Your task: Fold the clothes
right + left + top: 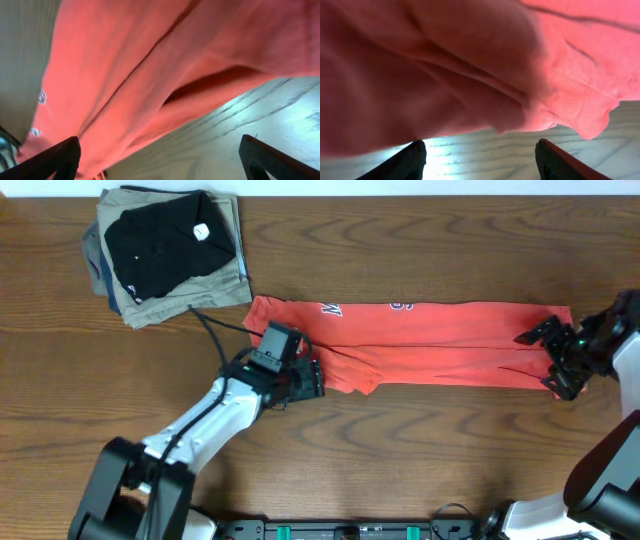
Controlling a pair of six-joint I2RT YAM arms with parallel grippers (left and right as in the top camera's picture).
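two pincers sit at the two ends of the shirt (430, 345), which lies flat on the table (400, 470) as a long red-orange band stretched between them. the left pincer (316, 378) is at the band's left end, where the cloth is bunched into soft folds right at its tips. its jaws stand well apart and grip nothing. through its own camera the two dark fingers (412, 160) show only bare wood between them, and the rumpled edge of the shirt lies just ahead of them, filling the view beyond. the right pincer (536, 362) is at the other end, its jaws spread very wide. one finger hovers over the middle of the band's width, a little in from the end, and the other over the near corner, so part of the short end of the band lies between them. from its wrist the cloth runs away ahead of the tips in long creases, with its edge lifted a little off the wood, and no finger pinches it. bits of white lettering (333, 308) peep out along the shirt's far edge. well beyond the left pincer, and off to its left, sits a stack (180, 300) of folded garments with a black one (160, 240) on top.
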